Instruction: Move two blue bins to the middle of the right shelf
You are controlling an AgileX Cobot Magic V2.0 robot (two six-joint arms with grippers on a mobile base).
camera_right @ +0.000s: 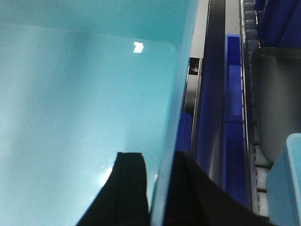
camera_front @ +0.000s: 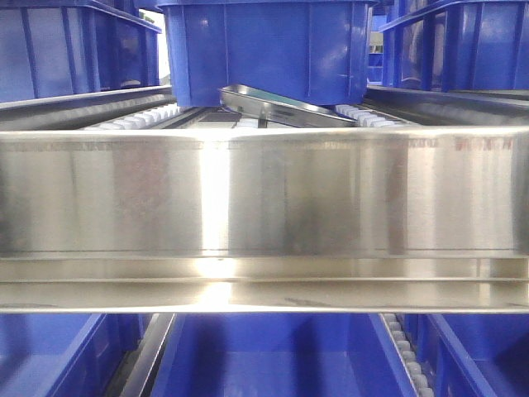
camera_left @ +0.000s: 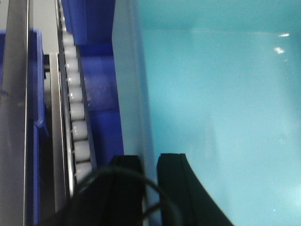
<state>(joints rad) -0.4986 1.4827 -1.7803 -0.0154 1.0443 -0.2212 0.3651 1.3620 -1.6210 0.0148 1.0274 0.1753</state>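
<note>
A blue bin [camera_front: 269, 50] stands at the top centre of the front view, its base on the white rollers [camera_front: 140, 120] of a shelf level. My grippers do not show there. In the left wrist view a bin's inside [camera_left: 221, 103] looks teal, and my left gripper [camera_left: 149, 162] is shut on its left wall, one black finger [camera_left: 126, 165] outside and one inside. In the right wrist view my right gripper [camera_right: 160, 162] is shut on the bin's right wall [camera_right: 181, 84] in the same way.
A wide steel shelf beam [camera_front: 264, 198] fills the middle of the front view. A tilted metal plate [camera_front: 281, 106] lies in front of the bin. Other blue bins stand at left [camera_front: 74, 50], at right [camera_front: 455, 45] and on the level below [camera_front: 273, 356]. A grey bin [camera_right: 277, 94] sits right of the rail.
</note>
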